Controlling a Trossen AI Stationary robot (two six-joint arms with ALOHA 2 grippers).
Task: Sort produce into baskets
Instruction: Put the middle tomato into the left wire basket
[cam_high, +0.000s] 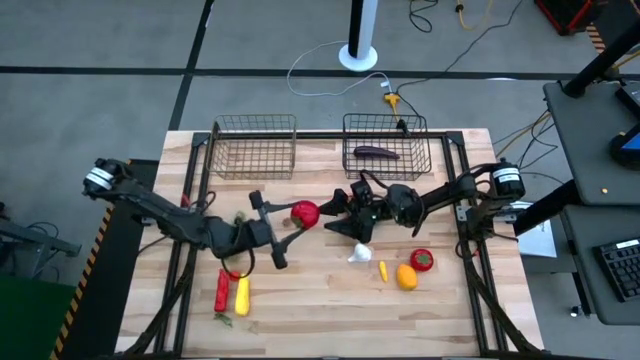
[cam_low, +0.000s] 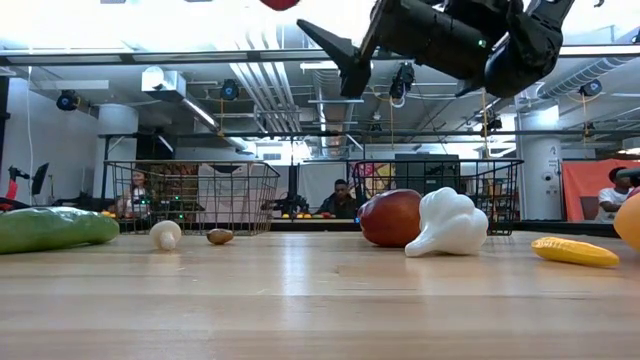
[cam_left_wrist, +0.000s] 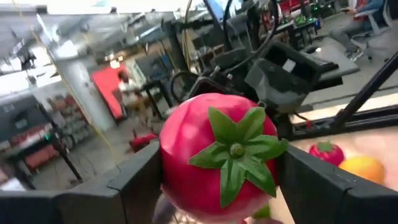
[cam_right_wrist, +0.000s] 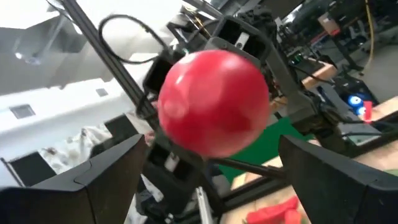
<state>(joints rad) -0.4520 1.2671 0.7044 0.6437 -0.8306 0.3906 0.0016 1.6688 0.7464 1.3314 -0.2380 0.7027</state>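
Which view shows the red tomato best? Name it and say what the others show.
The left wrist view: the tomato fills it, green stem cap forward, between the left pincer's fingers. The right wrist view shows its smooth round back. The high view shows it small. The low view catches only its edge at the top.

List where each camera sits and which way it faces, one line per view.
High: overhead, facing down at the table; both arms show.
Low: at tabletop height, facing across to the baskets; the right arm hangs overhead.
Left wrist: on the left arm, past its claw gripping the red tomato.
Right wrist: on the right arm, past its open claw toward that tomato.
Shared: the tomato appears in both wrist views.
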